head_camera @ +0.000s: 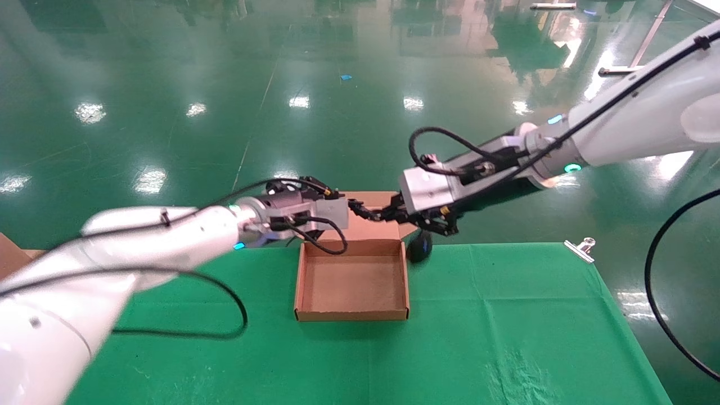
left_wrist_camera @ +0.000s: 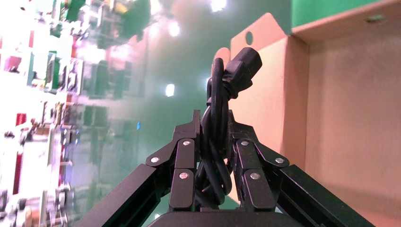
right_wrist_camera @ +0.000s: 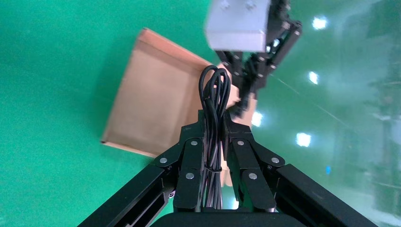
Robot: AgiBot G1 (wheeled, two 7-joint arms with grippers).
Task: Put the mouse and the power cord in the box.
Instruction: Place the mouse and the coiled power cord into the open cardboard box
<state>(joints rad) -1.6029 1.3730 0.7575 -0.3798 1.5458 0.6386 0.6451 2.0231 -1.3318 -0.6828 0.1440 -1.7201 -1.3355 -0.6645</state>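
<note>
My left tool point(left_wrist_camera: 211, 156) is clamped on the power cord point(left_wrist_camera: 218, 113) and my right tool on the mouse's bundled cable, above the far edge of the box point(head_camera: 351, 278). I should lower both into the box, then release. The mouse point(head_camera: 419, 247), seemingly just under my right tool, hangs by its cable.
</note>
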